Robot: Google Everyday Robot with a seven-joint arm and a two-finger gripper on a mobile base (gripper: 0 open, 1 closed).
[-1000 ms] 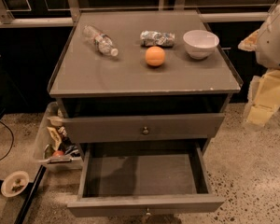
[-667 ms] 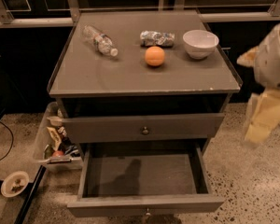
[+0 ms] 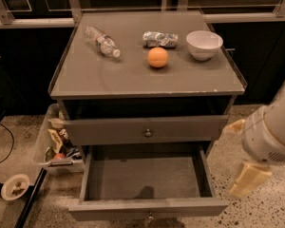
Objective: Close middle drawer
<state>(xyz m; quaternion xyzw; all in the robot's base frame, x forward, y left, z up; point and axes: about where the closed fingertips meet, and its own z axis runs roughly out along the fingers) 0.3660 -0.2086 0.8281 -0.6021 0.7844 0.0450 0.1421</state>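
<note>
White arm reaches in from the right, bent downward. Its gripper hangs just right of the middle drawer, which is pulled far out; the cream fingers are spread, holding nothing. On the grey counter: bottle, orange, bowl. Speckled floor.
</note>
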